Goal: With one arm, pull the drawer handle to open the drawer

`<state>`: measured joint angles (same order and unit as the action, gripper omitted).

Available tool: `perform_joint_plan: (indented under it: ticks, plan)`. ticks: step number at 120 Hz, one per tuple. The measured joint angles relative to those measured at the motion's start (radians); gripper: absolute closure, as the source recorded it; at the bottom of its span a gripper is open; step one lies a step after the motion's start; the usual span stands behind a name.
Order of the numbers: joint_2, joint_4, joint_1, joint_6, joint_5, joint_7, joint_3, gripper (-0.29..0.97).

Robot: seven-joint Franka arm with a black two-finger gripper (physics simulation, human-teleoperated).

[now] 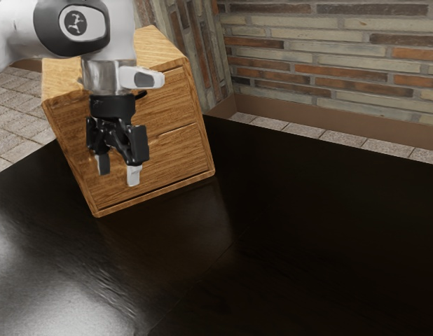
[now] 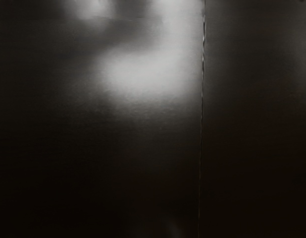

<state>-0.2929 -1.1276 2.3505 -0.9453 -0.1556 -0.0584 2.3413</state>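
Drawer fronts, two of them stacked, an upper one [image 1: 173, 100] and a lower one [image 1: 180, 155], sit flush in the face of a box-shaped cabinet of honey-brown grained wood [image 1: 66, 115]. The cabinet stands at the far corner of the table, on the exterior view's left, with pale floor tiles [image 1: 13, 119] behind it. A white and grey robot arm [image 1: 69, 24] comes down from the upper left in front of the cabinet. Its black two-finger gripper [image 1: 118, 170] hangs before the lower drawer front with its pale-tipped fingers [image 1: 134, 175] pointing down, spread apart and holding nothing. A glossy, near-black tabletop [image 1: 286, 245] stretches to the right, backed by a wall of grey and brown bricks [image 1: 328, 49]. From the wrist camera, that dark tabletop [image 2: 252, 148] lies under the hand, crossed by a thin seam [image 2: 201, 124] and a pale glare [image 2: 143, 74].
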Motion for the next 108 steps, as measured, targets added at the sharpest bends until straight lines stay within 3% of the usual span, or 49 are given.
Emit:
perform_joint_plan:
  ticks: [9, 22, 39, 55, 67, 87, 108]
  plan:
    - [-0.003, -0.011, 0.063, -0.136, -0.012, -0.014, 0.024, 0.00]
    - [-0.012, -0.013, 0.068, -0.263, 0.003, -0.032, 0.045, 0.00]
    - [0.061, 0.128, 0.061, -0.354, 0.021, -0.051, 0.046, 0.00]
    - [0.079, 0.147, 0.110, -0.405, 0.011, -0.069, 0.037, 0.00]
    - [0.075, 0.109, 0.166, -0.440, -0.069, -0.087, 0.037, 0.00]
    - [0.059, 0.010, 0.167, -0.521, -0.234, -0.207, 0.042, 0.00]
    - [0.044, -0.064, 0.159, -0.684, -0.281, -0.383, 0.141, 0.01]
